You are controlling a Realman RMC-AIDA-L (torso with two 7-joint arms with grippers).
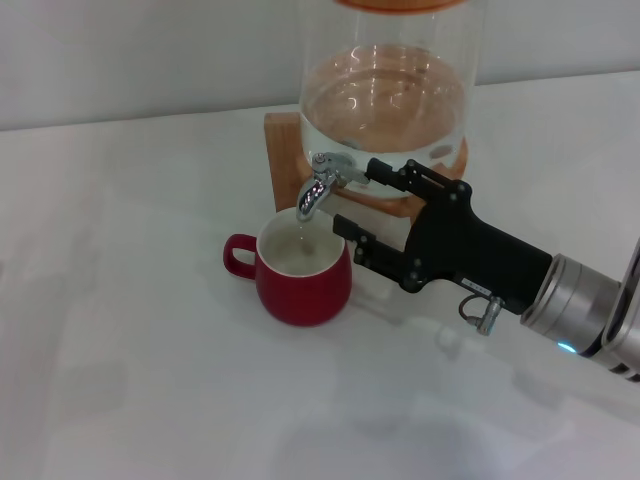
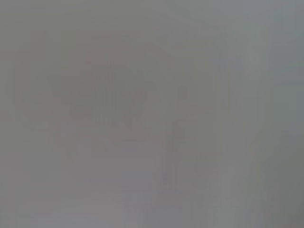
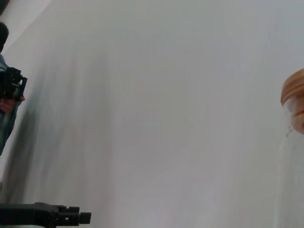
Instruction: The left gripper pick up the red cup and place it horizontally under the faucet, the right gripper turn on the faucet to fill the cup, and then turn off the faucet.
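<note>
The red cup [image 1: 300,272] stands upright on the white table, its handle towards my left, with its mouth directly under the spout of the chrome faucet [image 1: 318,186]. There is some liquid in its cream inside. The faucet is fitted to the clear glass jar [image 1: 385,95], which holds water. My right gripper [image 1: 356,197] is open just right of the faucet; its upper finger reaches the faucet's lever and its lower finger lies beside the cup's rim. One finger [image 3: 47,218] shows in the right wrist view. The left gripper is out of view; the left wrist view shows only grey blur.
The jar sits on a wooden stand [image 1: 283,145] at the back of the white table [image 1: 140,380]. Its wooden lid [image 3: 293,97] shows at the edge of the right wrist view. A dark figure [image 3: 7,80] stands far off in that view.
</note>
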